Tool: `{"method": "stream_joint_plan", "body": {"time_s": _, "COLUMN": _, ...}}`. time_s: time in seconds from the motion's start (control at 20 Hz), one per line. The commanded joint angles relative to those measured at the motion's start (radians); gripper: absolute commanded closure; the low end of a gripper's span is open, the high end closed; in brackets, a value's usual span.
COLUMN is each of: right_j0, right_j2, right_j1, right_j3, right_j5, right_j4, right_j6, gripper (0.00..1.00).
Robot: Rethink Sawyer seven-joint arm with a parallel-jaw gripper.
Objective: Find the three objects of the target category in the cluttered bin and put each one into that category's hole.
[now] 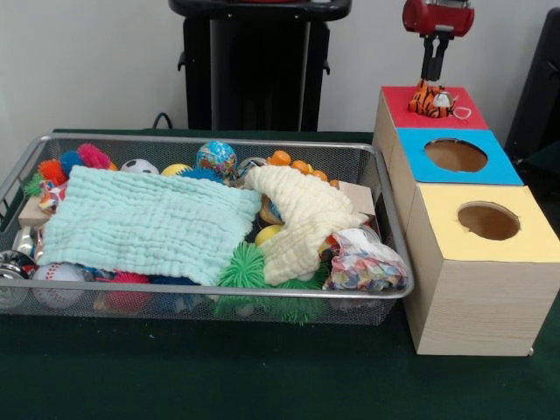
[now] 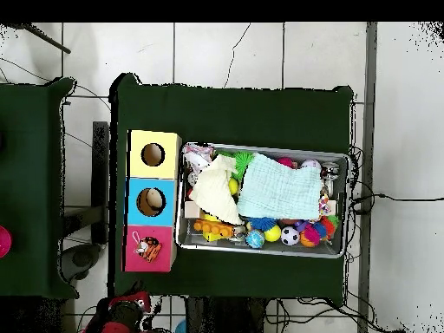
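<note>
You see the gripper just behind a tiger toy covering the hole; fingers are closed, bin well apart.

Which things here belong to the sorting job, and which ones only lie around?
Belong to the job:
- bin
- red-panelled hole
- tiger toy lying on that hole
- tool just behind the toy

Only lying around:
- blue-panelled hole
- yellow-panelled hole
- mint cloth
- cream cloth
- soccer ball
</note>
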Motion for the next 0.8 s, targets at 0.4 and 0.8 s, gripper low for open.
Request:
{"method": "stream_joint_plan", "body": {"time_s": 0.4, "right_j0": -0.016, "right_j2": 0.051, "right_j1": 0.092, "right_j3": -0.039, "right_j5": -0.12, "right_j4": 0.041, "right_j6": 0.223, "gripper": 1.0}}
{"method": "stream_joint_plan", "body": {"time_s": 0.8, "right_j0": -0.006, "right_j2": 0.063, "right_j1": 0.097, "right_j3": -0.048, "right_j5": -0.112, "right_j4": 0.071, "right_j6": 0.234, "gripper": 1.0}}
